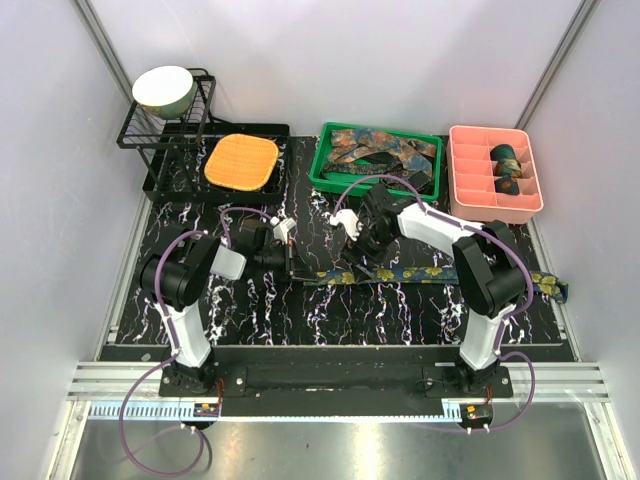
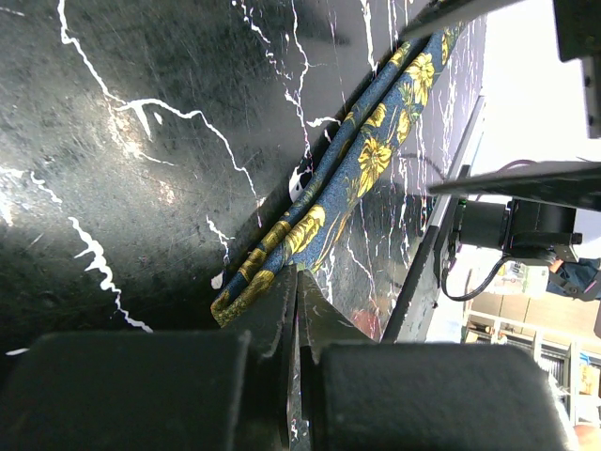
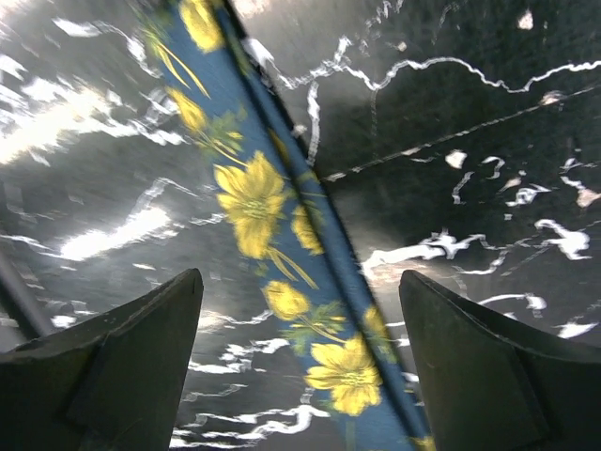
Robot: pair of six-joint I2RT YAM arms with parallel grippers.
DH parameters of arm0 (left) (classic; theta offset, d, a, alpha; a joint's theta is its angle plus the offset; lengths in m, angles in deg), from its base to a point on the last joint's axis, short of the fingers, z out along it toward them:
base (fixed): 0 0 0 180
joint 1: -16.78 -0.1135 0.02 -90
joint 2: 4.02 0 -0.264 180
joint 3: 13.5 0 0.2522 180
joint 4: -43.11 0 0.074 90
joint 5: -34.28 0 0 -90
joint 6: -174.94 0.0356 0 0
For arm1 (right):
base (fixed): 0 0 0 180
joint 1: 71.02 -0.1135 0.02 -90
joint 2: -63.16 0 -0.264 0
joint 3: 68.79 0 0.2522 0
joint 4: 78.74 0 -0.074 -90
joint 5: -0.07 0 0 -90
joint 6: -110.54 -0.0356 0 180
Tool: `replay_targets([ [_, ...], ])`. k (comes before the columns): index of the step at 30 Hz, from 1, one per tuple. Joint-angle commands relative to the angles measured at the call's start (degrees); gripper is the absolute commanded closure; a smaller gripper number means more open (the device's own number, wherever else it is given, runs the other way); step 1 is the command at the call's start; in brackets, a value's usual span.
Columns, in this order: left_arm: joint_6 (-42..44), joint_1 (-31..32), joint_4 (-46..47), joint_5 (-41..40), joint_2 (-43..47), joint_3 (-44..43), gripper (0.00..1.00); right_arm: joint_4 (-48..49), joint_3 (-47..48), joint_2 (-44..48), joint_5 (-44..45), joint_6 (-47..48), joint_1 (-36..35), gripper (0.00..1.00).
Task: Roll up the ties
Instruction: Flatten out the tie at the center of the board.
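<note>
A long navy tie (image 1: 440, 272) with yellow flowers lies flat across the black marbled mat (image 1: 250, 310), running left to right. My left gripper (image 1: 290, 255) is at its left end. In the left wrist view its jaws (image 2: 299, 274) are shut, tips on the folded tie end (image 2: 254, 277), with nothing showing between them. My right gripper (image 1: 352, 235) hovers over the tie a little further right. In the right wrist view it (image 3: 299, 277) stands wide open, and the tie (image 3: 254, 197) passes below between the two fingers, untouched.
At the back, a green bin (image 1: 322, 165) holds several loose ties. A pink divided tray (image 1: 470, 200) at the back right holds rolled ties (image 1: 505, 155). An orange waffle pad (image 1: 242, 160) and a black wire rack (image 1: 150, 135) with a bowl (image 1: 163, 88) stand at the back left.
</note>
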State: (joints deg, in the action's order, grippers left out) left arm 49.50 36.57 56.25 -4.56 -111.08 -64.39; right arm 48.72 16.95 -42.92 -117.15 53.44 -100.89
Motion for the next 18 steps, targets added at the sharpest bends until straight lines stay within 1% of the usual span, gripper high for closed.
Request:
replay_targets([
  [1, 4.4, -0.6, -5.6, -5.8, -2.0, 0.9, 0.99, 1.5, -1.0, -1.1, 6.0, 9.8, -1.0, 0.09],
  [3, 4.3, -0.7, -5.8, -5.8, -2.2, 0.6, 0.99, 2.6, -1.8, -2.1, 6.6, 11.1, -1.2, 0.09],
  [6, 4.7, -0.7, -6.2, -6.0, -2.3, 0.3, 0.99, 4.4, -3.3, -2.9, 7.6, 12.7, -1.6, 0.15],
  [9, 4.9, -0.6, -6.4, -6.0, -2.2, 0.2, 0.99, 5.6, -4.6, -3.3, 8.3, 14.0, -1.7, 0.23],
  [11, 5.0, -0.6, -6.9, -6.0, -1.9, 0.2, 0.99, 6.2, -5.4, -3.2, 8.6, 14.5, -1.8, 0.33],
  [14, 5.8, -0.6, -7.7, -6.4, -1.3, 0.3, 0.99, 6.5, -6.4, -2.6, 8.5, 14.7, -1.9, 0.40],
  [16, 6.2, -0.7, -8.3, -6.4, -1.0, 0.3, 0.99, 6.5, -6.9, -2.1, 8.2, 14.6, -1.9, 0.41],
  [18, 6.3, -0.7, -8.6, -6.7, -1.0, 0.1, 0.99, 6.1, -7.1, -1.1, 7.8, 14.6, -2.0, 0.37],
])
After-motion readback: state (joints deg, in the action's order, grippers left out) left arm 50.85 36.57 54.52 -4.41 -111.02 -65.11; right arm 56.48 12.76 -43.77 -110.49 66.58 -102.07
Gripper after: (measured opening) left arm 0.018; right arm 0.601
